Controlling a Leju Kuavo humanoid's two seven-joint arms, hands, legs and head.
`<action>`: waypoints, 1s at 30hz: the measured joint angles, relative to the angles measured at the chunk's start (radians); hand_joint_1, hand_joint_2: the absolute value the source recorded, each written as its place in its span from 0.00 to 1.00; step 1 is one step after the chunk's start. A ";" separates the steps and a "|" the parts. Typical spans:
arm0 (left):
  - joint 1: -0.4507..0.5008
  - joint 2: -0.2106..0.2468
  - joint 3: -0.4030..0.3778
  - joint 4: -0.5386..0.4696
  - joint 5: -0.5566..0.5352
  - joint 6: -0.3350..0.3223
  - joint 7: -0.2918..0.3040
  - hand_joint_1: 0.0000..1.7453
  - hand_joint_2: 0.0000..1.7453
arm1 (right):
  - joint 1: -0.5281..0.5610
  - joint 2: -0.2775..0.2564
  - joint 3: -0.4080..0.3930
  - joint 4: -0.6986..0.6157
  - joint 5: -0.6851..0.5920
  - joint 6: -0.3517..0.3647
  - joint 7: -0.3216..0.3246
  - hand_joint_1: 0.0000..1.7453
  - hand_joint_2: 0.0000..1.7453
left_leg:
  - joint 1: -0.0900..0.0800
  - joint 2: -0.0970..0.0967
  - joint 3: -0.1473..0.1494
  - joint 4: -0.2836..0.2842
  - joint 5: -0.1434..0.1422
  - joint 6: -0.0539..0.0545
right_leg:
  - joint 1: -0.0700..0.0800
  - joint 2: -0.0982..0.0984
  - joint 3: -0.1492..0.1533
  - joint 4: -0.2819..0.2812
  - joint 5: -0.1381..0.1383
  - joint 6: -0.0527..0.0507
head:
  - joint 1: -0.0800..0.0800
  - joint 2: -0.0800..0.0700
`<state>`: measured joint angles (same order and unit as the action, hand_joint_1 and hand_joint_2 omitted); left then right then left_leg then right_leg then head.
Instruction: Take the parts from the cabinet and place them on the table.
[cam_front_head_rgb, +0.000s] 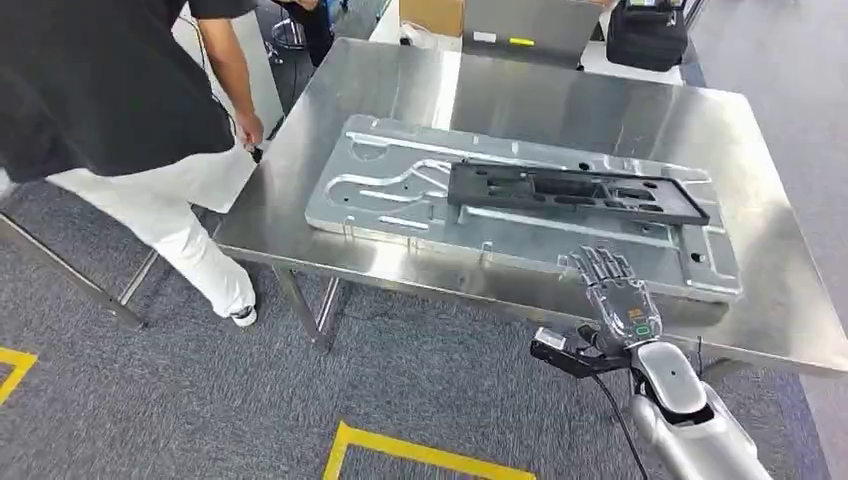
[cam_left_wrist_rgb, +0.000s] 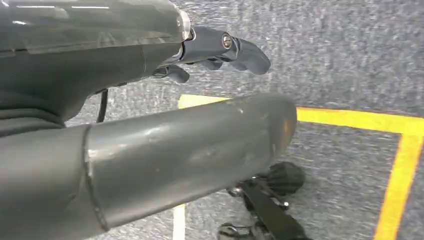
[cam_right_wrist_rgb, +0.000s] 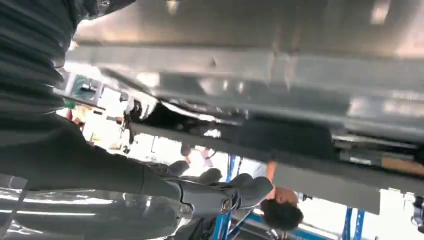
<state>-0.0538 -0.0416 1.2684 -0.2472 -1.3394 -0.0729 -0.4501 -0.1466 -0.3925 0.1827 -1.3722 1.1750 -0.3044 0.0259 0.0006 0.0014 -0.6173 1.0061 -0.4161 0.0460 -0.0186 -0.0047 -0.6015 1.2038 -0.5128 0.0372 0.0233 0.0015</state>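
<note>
Parts, a black frame (cam_front_head_rgb: 577, 192) on a silver plate (cam_front_head_rgb: 400, 205), lie beyond the empty spread right hand (cam_front_head_rgb: 612, 287); a person (cam_front_head_rgb: 130, 120) stands beside the table (cam_front_head_rgb: 790, 320)

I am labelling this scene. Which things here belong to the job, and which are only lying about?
Job: black part on silver plate; steel table; right hand, empty, at table's near edge.
Lying about: black bag, cardboard box, person standing beside the table.

Beyond the right hand (cam_front_head_rgb: 612, 290), a brushed steel table (cam_front_head_rgb: 560, 100) holds a shiny machined metal plate (cam_front_head_rgb: 400, 200) and a matt black part (cam_front_head_rgb: 575, 190).
</note>
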 joint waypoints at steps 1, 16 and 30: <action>0.000 0.000 0.000 0.000 0.000 -0.001 0.000 0.00 0.00 | 0.001 0.002 0.000 0.000 0.001 -0.008 -0.001 0.00 1.00 | 0.000 0.000 -0.009 0.005 0.007 -0.004 | 0.002 0.001 0.074 -0.099 0.010 -0.008 | 0.000 0.000; 0.010 -0.003 0.007 0.000 0.019 0.001 0.001 0.00 0.00 | 0.192 0.106 0.014 -0.025 0.010 -0.145 -0.024 0.00 1.00 | 0.007 -0.005 0.073 0.143 -0.082 -0.054 | 0.011 -0.012 -0.026 -0.199 0.101 -0.055 | 0.000 0.000; 0.016 -0.012 0.035 0.000 0.042 0.007 0.002 0.00 0.00 | 0.303 0.199 -0.013 -0.010 -0.219 -0.233 -0.097 0.00 0.00 | 0.002 0.009 0.029 -0.018 -0.011 0.005 | 0.003 0.000 -0.030 0.059 0.000 -0.001 | 0.001 0.000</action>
<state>-0.0381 -0.0534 1.3038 -0.2468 -1.2978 -0.0660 -0.4482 0.1565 -0.1939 0.1702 -1.3818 0.9563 -0.5374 -0.0708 0.0025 0.0104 -0.5880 0.9878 -0.4269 0.0513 -0.0152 -0.0043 -0.6319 1.2630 -0.5123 0.0359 0.0240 0.0015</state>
